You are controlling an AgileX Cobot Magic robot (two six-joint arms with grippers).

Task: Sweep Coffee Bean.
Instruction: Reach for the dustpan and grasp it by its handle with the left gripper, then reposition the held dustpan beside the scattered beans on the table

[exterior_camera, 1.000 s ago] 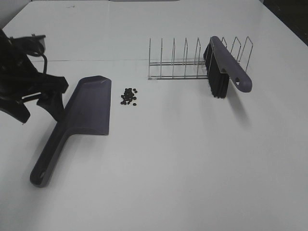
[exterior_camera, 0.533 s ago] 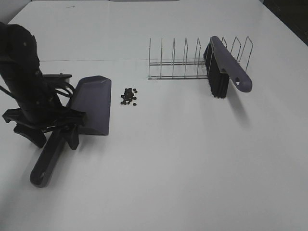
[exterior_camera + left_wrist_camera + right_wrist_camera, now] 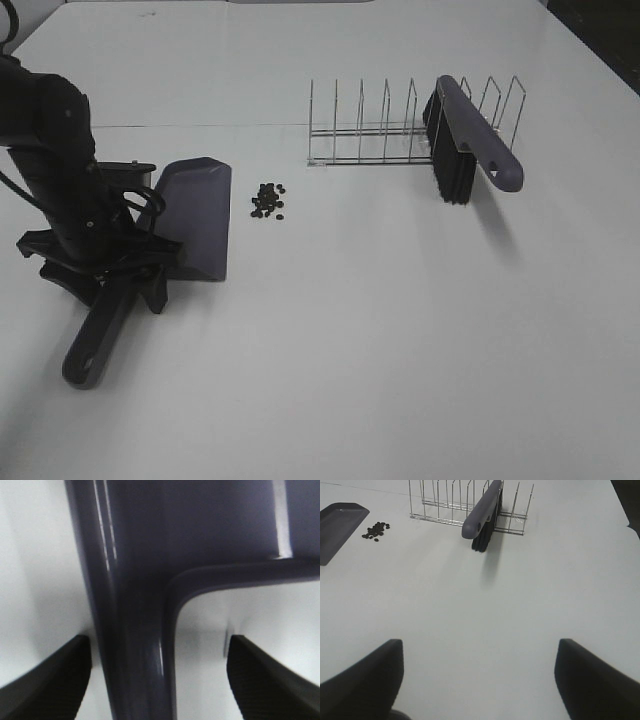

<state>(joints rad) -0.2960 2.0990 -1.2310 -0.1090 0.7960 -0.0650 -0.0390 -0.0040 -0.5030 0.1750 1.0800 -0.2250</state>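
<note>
Exterior high: our left gripper [image 3: 113, 290] has dropped over the dustpan [image 3: 195, 200] handle, fingers spread astride it, seemingly not touching, so we grasp next. The coffee beans [image 3: 268, 200] lie at the pan's three o'clock; our right gripper [image 3: 477, 680] hangs spread, empty.

A robot lab set-up: plain white table [image 3: 350, 380] with black arm [image 3: 60, 170], wire rack [image 3: 360, 158], brush [image 3: 478, 135], dustpan [image 3: 195, 215]
</note>
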